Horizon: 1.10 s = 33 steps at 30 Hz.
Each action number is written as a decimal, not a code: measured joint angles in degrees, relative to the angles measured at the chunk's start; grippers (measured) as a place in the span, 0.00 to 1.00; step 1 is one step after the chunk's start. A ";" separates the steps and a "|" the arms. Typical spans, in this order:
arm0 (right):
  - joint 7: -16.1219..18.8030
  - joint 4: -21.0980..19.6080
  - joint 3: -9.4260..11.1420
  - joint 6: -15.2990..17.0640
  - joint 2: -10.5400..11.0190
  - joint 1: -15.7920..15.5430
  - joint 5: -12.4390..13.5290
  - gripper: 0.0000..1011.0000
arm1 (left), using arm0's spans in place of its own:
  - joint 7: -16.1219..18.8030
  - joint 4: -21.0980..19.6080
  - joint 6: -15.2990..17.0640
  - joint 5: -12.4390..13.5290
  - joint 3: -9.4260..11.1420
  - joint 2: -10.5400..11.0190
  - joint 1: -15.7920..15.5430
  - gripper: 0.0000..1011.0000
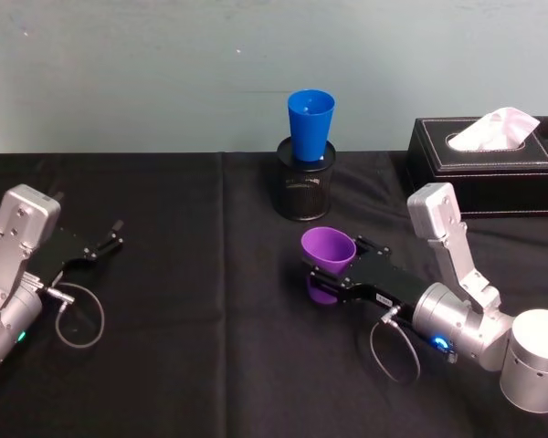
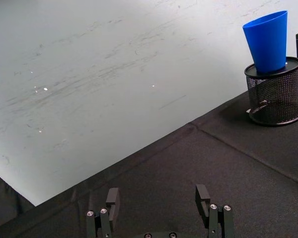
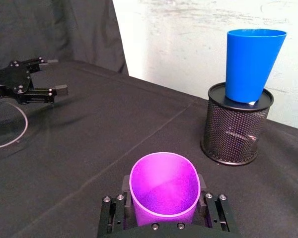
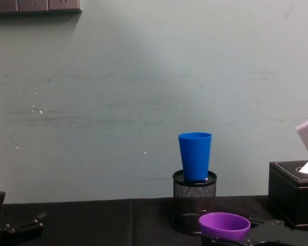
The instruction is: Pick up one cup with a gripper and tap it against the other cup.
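- The right gripper (image 1: 336, 272) sits low over the table, right of centre, its black fingers clamped on either side of the purple cup (image 1: 329, 250).
- The purple cup stands upright with its mouth open to the ceiling; its lower part shows below the fingers, and the wrist view cuts off its base.
- The blue cup (image 1: 310, 124) is beyond the gripper, toward the wall, well apart from the purple cup. It stands upright with its base set on the flat, closed top of an upturned black mesh pen holder (image 1: 304, 187).
- The left gripper (image 1: 103, 245) is held far to the left above the table, its fingers spread apart and holding nothing.
- A black tissue box (image 1: 487, 162) stands at the right rear, a white tissue poking from its top; the chest view cuts off its right side.
- The table is covered with a black cloth (image 1: 201, 301) showing fold creases, and a pale scuffed wall (image 1: 164, 73) rises behind it.
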 joint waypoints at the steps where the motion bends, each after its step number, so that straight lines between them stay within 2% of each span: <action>1: 0.09 0.08 0.00 0.01 -0.04 0.01 -0.03 0.71 | 0.00 0.00 0.00 0.00 0.00 0.00 0.00 0.99; 30: 0.81 1.55 0.01 0.04 -0.81 0.27 -0.32 0.71 | 0.00 0.00 0.00 0.00 0.00 0.00 0.00 0.99; 32: 0.81 1.55 0.01 0.01 -0.81 0.26 -0.32 0.73 | 0.00 0.00 0.00 0.00 0.00 0.00 0.00 0.99; 33: 0.81 1.55 0.01 -0.02 -0.80 0.26 -0.32 0.77 | 0.00 0.00 0.00 0.00 0.00 0.00 0.00 0.99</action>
